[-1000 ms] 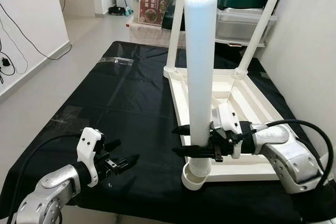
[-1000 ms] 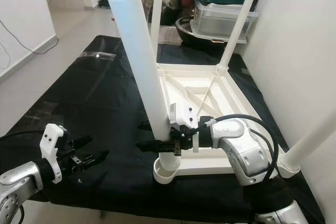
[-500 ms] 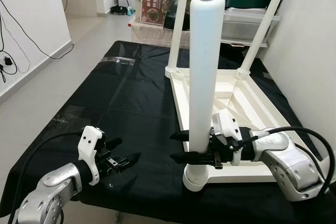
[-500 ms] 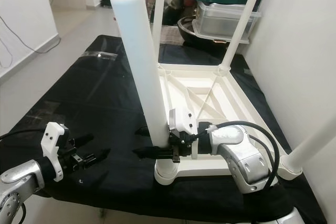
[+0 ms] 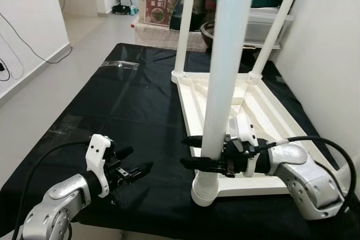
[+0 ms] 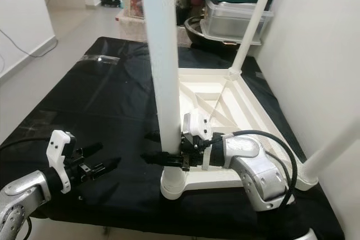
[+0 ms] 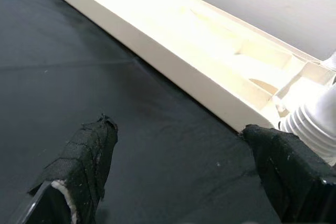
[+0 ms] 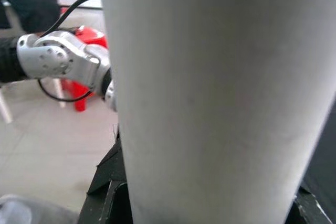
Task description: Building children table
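The white leg [image 5: 222, 77], tilted 1 second ago, now stands nearly upright, its ribbed foot in the near corner socket of the upturned tabletop [image 5: 264, 111]; I judge it seated or nearly so. The right claw [image 5: 197, 153] still clamps it low down. 2 more legs stand at the far corners. The left claw [image 5: 135, 168] hovers open over the black surface [image 5: 112, 111]. Beyond, a lidded clear bin [image 6: 236, 18] with unclear contents.

table top [image 5: 264, 111] upside down on mat [image 5: 129, 105], right half | two legs [image 5: 184, 21] upright at far corners | near-left leg [image 5: 222, 77] in socket | storage boxes [image 5: 163, 4] behind mat
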Controlling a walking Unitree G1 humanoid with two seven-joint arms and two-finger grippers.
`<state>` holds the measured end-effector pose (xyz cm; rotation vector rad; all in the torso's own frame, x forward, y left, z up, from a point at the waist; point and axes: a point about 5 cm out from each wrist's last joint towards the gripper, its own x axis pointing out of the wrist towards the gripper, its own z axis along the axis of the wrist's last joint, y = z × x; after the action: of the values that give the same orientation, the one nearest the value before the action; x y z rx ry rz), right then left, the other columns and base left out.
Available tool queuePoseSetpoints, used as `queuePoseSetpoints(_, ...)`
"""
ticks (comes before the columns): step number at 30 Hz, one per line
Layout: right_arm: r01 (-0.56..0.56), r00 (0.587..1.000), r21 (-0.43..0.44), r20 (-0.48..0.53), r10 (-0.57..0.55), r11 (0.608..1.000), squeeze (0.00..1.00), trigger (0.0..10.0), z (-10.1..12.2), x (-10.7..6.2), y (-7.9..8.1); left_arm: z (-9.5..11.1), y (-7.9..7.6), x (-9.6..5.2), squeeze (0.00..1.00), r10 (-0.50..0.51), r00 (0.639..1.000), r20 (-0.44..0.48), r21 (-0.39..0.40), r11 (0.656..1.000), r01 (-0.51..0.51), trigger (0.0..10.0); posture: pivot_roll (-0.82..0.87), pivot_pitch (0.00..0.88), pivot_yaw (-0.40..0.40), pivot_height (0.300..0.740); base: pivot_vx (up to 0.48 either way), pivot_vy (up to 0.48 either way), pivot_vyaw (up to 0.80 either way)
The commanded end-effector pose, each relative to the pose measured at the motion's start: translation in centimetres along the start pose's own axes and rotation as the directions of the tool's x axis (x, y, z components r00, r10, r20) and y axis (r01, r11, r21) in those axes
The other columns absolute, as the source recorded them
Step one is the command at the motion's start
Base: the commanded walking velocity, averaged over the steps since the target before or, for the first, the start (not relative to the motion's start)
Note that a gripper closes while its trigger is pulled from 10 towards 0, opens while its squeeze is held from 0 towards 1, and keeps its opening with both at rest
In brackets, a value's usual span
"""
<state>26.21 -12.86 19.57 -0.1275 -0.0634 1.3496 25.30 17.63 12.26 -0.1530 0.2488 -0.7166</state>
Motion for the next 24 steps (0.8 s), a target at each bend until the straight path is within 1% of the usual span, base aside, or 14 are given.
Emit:
queuePoseSetpoints(1, 0.002, 1.0, 0.066, -0.007, -0.002, 0.998, 0.0, 0.0, -1.5, 0.5, 0.8, -0.2, 0.1, 0.1, 0.0, 0.004, 1.0, -0.011, -0.01, 1.0, -0.004, 10.0, 0.11, 0.0, -0.091, 0.74, 0.0, 0.0, 0.0)
queuePoseSetpoints(3, 0.017, 1.0, 0.073, -0.007, -0.016, 0.997, 0.0, 0.0, -1.7, 0.5, 1.0, -0.2, 0.1, 0.1, 0.0, 0.005, 1.0, -0.012, -0.01, 1.0, -0.005, 10.0, 0.11, 0.0, -0.091, 0.74, 0.0, 0.0, 0.0)
queuePoseSetpoints(4, 0.085, 0.996, 0.076, -0.016, -0.084, 0.993, 0.0, 0.0, -2.1, 0.5, 0.8, -0.2, 0.3, 0.1, 0.0, 0.009, 1.0, -0.012, -0.008, 1.0, -0.009, 10.0, 0.11, 0.0, -0.09, 0.74, 0.0, 0.0, 0.0)
queuePoseSetpoints(5, 0.085, 0.996, 0.076, -0.016, -0.084, 0.993, 0.0, 0.0, -2.1, 0.5, 0.8, -0.2, 0.3, 0.1, 0.0, 0.009, 1.0, -0.012, -0.008, 1.0, -0.009, 10.0, 0.11, 0.0, -0.09, 0.74, 0.0, 0.0, 0.0)
queuePoseSetpoints(6, 0.163, 0.986, 0.068, -0.036, -0.161, 0.984, 0.0, 0.0, -2.7, 0.5, 0.6, -0.1, 0.3, 0.1, 0.0, 0.013, 1.0, -0.011, -0.007, 1.0, -0.014, 10.0, 0.11, 0.0, -0.092, 0.74, 0.0, 0.0, 0.0)
queuePoseSetpoints(7, 0.163, 0.986, 0.068, -0.036, -0.161, 0.984, 0.0, 0.0, -2.7, 0.5, 0.6, -0.1, 0.3, 0.1, 0.0, 0.013, 1.0, -0.011, -0.007, 1.0, -0.014, 10.0, 0.11, 0.0, -0.092, 0.74, 0.0, 0.0, 0.0)
queuePoseSetpoints(11, 0.345, 0.934, 0.068, -0.122, -0.336, 0.936, 0.0, 0.0, -4.1, 0.4, 0.5, -0.1, 0.4, 0.2, 0.0, 0.023, 1.0, -0.005, -0.011, 1.0, -0.023, 10.0, 0.1, 0.0, -0.091, 0.74, 0.0, 0.0, 0.0)
queuePoseSetpoints(14, 0.541, 0.829, 0.123, -0.244, -0.503, 0.832, 0.0, 0.0, -5.7, 0.2, -0.5, -0.3, 0.4, 0.1, 0.0, 0.026, 1.0, -0.008, -0.013, 1.0, -0.026, 10.0, 0.1, 0.0, -0.088, 0.74, 0.0, 0.0, 0.0)
queuePoseSetpoints(15, 0.541, 0.829, 0.123, -0.244, -0.503, 0.832, 0.0, 0.0, -5.7, 0.2, -0.5, -0.3, 0.4, 0.1, 0.0, 0.026, 1.0, -0.008, -0.013, 1.0, -0.026, 10.0, 0.1, 0.0, -0.088, 0.74, 0.0, 0.0, 0.0)
queuePoseSetpoints(17, 0.658, 0.738, 0.128, -0.302, -0.603, 0.742, 0.0, 0.0, -6.4, -0.1, -1.2, -0.2, 0.5, 0.3, 0.0, 0.034, 0.999, -0.008, -0.012, 0.999, -0.034, 10.0, 0.1, 0.0, -0.088, 0.74, 0.0, 0.0, 0.0)
queuePoseSetpoints(18, 0.658, 0.738, 0.128, -0.302, -0.603, 0.742, 0.0, 0.0, -6.4, -0.1, -1.2, -0.2, 0.5, 0.3, 0.0, 0.034, 0.999, -0.008, -0.012, 0.999, -0.034, 10.0, 0.1, 0.0, -0.088, 0.74, 0.0, 0.0, 0.0)
queuePoseSetpoints(19, 0.768, 0.625, 0.124, -0.358, -0.694, 0.628, 0.0, 0.0, -7.1, -0.3, -1.7, -0.1, 0.7, 0.4, 0.0, 0.046, 0.999, -0.004, -0.014, 0.999, -0.046, 10.0, 0.09, 0.0, -0.086, 0.74, 0.0, 0.0, 0.0)
queuePoseSetpoints(21, 0.83, 0.544, 0.121, -0.397, -0.74, 0.545, 0.0, 0.0, -7.6, -0.5, -1.9, -0.1, 0.7, 0.5, 0.0, 0.051, 0.999, -0.002, -0.016, 0.999, -0.051, 10.0, 0.09, 0.0, -0.086, 0.74, 0.0, 0.0, 0.0)
queuePoseSetpoints(24, 0.817, 0.57, 0.164, -0.385, -0.726, 0.554, 0.0, 0.0, -7.5, 0.3, -1.1, 0.0, 0.8, 0.5, 0.0, 0.055, 0.998, -0.001, -0.015, 0.998, -0.055, 10.0, 0.09, 0.0, -0.088, 0.74, 0.0, 0.0, 0.0)
